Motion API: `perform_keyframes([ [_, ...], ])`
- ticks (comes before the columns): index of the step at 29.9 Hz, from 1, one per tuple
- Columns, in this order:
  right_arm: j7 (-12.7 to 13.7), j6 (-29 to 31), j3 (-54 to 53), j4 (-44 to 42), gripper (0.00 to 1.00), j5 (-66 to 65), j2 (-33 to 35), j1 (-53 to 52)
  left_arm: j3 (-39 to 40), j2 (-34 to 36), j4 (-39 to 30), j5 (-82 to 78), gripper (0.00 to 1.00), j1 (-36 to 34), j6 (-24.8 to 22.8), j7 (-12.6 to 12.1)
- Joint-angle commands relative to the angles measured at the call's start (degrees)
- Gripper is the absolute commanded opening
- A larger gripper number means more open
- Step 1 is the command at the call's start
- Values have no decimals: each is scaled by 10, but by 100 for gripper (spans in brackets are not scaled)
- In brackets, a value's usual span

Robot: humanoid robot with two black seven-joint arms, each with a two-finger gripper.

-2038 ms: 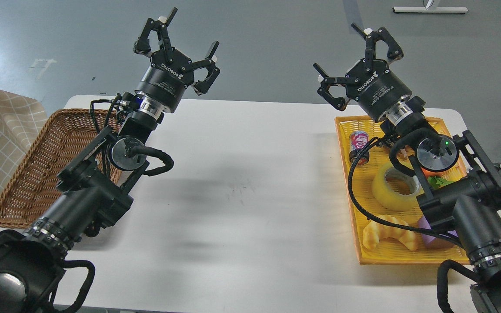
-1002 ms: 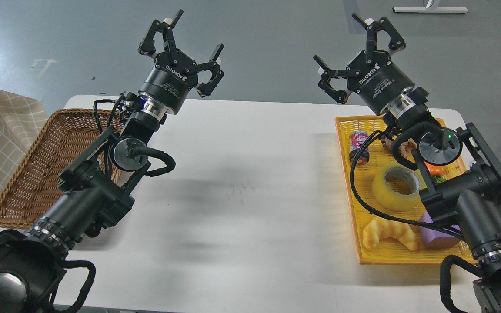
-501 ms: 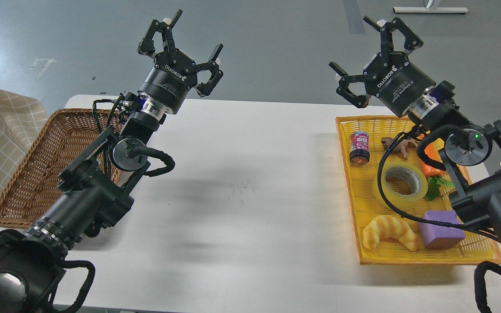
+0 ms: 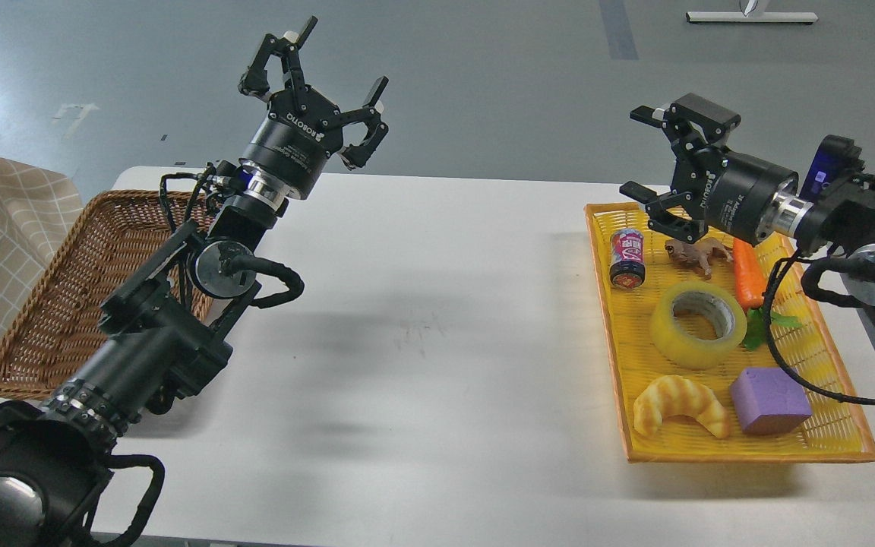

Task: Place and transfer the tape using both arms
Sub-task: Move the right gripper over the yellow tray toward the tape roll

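White tabletop carries a yellow woven tray holding the translucent yellow tape roll, lying flat below the right gripper, whose spread jaws hold nothing. Well apart, the left gripper hovers spread, holding nothing.

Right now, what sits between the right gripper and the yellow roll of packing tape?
In the head view, a small brown toy animal lies in the yellow tray between the open right gripper and the yellow tape roll.
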State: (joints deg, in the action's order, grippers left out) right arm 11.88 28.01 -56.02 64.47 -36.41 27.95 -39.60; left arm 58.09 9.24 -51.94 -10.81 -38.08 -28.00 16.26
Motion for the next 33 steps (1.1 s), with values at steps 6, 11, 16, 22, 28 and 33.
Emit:
perform_keyframes([
  [6, 10, 0, 49, 10, 100, -94, 58, -24, 0, 0, 0, -1, 98, 1, 0, 0],
  [11, 10, 0, 78, 10, 100, -120, 81, -46, 0, 4, -1, -1, 98, 0, 0, 0],
  [16, 10, 0, 80, 31, 100, -120, 113, -38, 0, 0, 0, -1, 98, 2, 0, 0],
  [22, 10, 0, 101, 55, 100, -134, 138, -38, 0, -2, -1, -1, 98, 1, 0, 0],
  [28, 10, 0, 111, 63, 100, -314, 145, -38, 0, -2, -3, -1, 98, 1, 0, 0],
  [33, 9, 0, 113, 63, 100, -418, 149, -36, 1, -3, -4, -1, 98, 1, 0, 0],
])
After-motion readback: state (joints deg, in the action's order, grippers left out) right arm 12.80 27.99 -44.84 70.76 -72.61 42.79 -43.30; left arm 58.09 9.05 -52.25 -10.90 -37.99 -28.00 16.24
